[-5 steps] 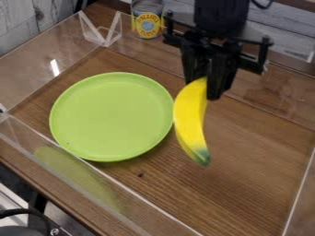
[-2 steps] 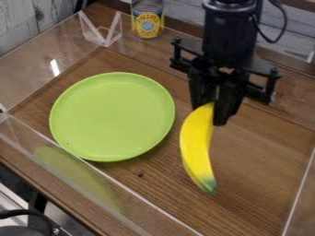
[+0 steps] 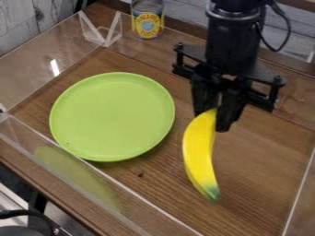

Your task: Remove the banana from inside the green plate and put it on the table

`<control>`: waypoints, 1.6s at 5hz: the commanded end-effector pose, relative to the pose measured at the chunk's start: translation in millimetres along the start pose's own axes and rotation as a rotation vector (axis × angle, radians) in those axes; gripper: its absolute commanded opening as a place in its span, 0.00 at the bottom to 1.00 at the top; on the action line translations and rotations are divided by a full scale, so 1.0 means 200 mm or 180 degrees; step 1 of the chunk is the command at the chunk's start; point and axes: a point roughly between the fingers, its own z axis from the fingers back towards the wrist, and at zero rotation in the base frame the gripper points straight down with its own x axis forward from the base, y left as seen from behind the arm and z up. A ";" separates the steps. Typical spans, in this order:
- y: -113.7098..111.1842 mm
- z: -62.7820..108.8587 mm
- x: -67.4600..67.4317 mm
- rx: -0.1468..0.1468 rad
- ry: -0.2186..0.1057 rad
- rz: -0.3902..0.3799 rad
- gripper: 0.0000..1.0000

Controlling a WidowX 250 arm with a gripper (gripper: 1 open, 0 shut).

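Now: black pincer (image 3: 226,118) clamped on small curved yellow banana (image 3: 201,155).
Banana hangs right of round lime-green plate (image 3: 110,115), over brown wood-grain table (image 3: 264,175).

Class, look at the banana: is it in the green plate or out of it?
Out. The banana hangs from the shut gripper, over the table right of the green plate, which lies bare.

The arm (image 3: 237,37) is matte black throughout, with a cylindrical wrist section. Below it, a black crossbar carries short projecting brackets at both ends. The gripper (image 3: 226,118) consists of two narrow, straight black fingers (image 3: 230,109). No markings are legible.
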 end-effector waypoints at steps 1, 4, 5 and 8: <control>-0.03 0.04 0.00 -0.0041 -0.0120 -0.0034 0.00; -0.06 0.05 -0.01 -0.0067 -0.0108 -0.0067 0.00; -0.06 0.05 -0.01 -0.0073 -0.0100 -0.0078 0.00; -0.07 0.05 -0.02 -0.0081 -0.0075 -0.0096 0.00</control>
